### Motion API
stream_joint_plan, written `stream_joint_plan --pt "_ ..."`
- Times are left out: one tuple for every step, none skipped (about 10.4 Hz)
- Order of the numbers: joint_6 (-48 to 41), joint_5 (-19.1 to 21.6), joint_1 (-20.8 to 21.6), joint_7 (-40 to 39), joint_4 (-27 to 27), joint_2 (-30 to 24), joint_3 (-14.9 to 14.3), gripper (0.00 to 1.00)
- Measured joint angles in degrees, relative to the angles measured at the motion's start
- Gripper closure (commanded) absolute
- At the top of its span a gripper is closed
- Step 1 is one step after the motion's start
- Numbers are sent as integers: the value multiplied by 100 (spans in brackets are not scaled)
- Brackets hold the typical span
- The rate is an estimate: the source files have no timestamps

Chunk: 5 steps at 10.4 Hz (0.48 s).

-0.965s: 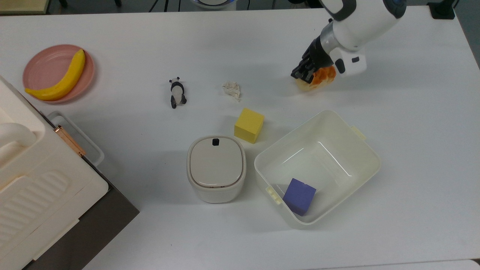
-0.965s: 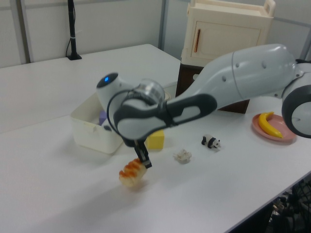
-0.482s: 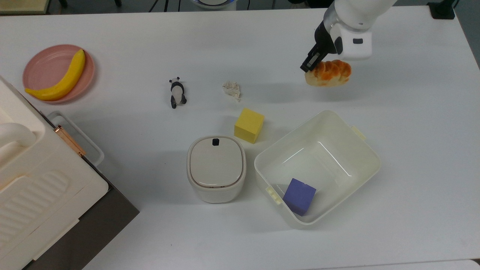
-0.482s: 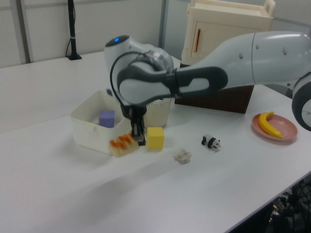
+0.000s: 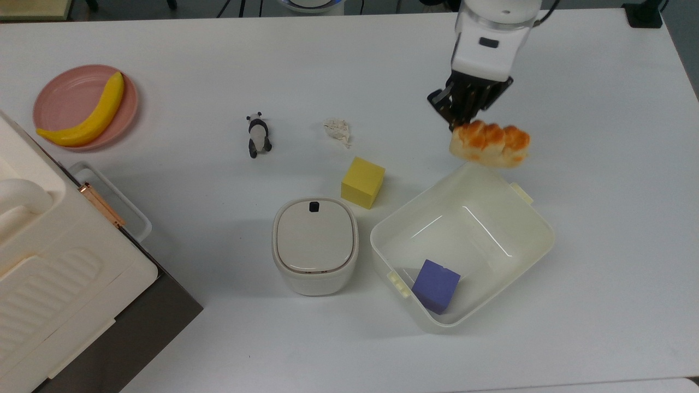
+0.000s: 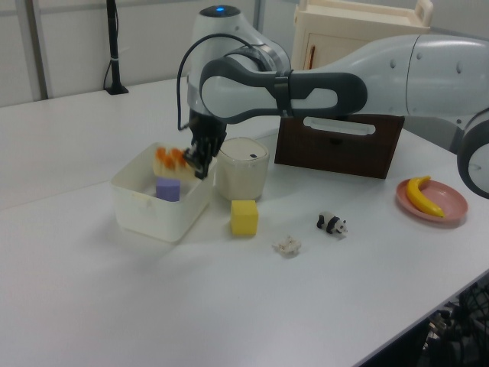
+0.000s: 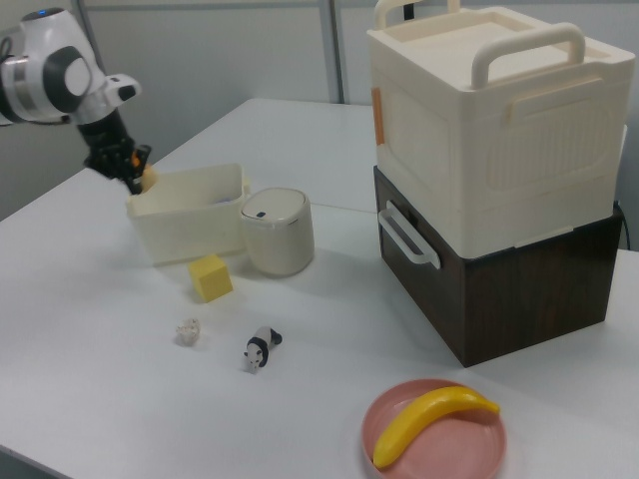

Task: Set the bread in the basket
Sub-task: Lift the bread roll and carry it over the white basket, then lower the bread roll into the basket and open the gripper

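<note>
Top view: the gripper (image 5: 461,121) has its fingers closed on one end of the bread (image 5: 490,144), which hangs in the air over the 12 o'clock rim of the basket (image 5: 538,232). A purple cube (image 5: 435,285) lies inside the basket.

Left view: the bread (image 6: 171,159) is above the basket (image 6: 145,213) interior.

Right view: the gripper (image 7: 130,178) is at the basket's (image 7: 190,226) 9 o'clock corner.

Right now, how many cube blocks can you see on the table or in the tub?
2. A yellow cube sits on the table between the lidded bin and the crumpled scrap; a purple cube lies inside the basket.
</note>
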Motion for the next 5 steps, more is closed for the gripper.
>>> stream_joint_plan --pt "484 8 -149 299 -3 64 -1 90" --pt "923 12 -276 495 -7 161 -2 86" --pt "1348 12 -367 621 -10 273 -1 62" --pt "1689 12 -435 703 -11 382 0 39" --pt "1832 12 -501 747 -11 453 0 31"
